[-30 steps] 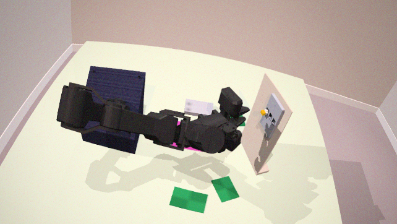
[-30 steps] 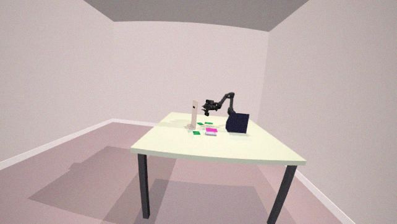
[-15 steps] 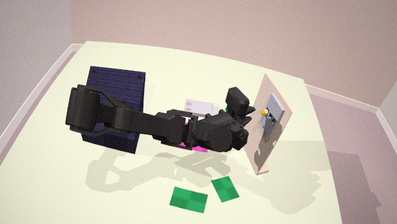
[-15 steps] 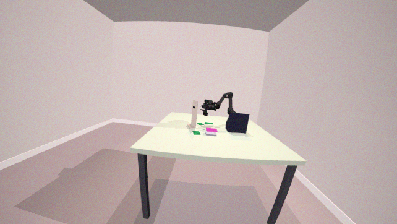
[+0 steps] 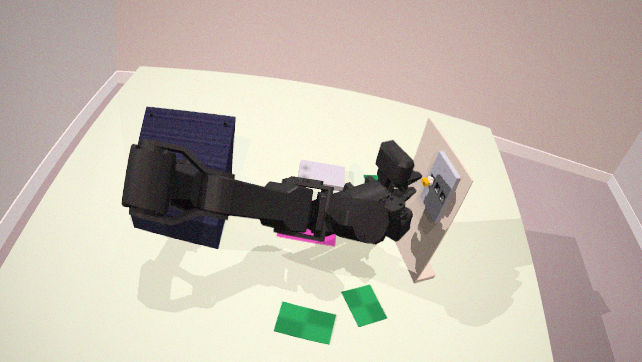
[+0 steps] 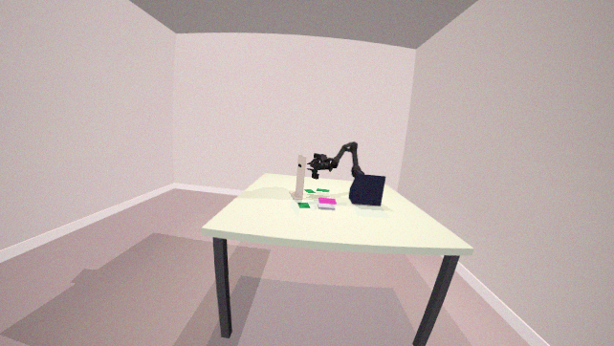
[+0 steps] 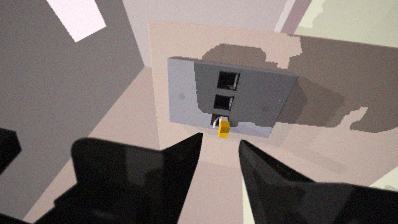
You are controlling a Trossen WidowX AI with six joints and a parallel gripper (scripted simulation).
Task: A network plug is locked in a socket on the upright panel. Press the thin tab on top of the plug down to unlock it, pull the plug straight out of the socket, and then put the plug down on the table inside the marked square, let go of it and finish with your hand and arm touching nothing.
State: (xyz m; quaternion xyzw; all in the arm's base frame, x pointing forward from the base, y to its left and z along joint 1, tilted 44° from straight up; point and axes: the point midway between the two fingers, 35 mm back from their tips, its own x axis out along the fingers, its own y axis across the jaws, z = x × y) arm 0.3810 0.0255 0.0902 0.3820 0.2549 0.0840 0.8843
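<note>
Open air is seen between the parted fingertips of the gripper (image 5: 416, 184) (image 6: 308, 165) (image 7: 221, 138) and the yellow-and-white plug (image 5: 427, 181) (image 7: 224, 129), the straight way in being left unobstructed in the wrist view. Forward passage beyond the plug is blocked by the grey socket plate (image 5: 452, 167) (image 7: 181, 107) and the upright panel (image 5: 429, 131) (image 6: 300, 182) (image 7: 159, 45). Above the worktop (image 5: 240, 320) (image 6: 335, 234), side room is offered over the flat green patches (image 5: 305, 323) (image 6: 322, 190).
</note>
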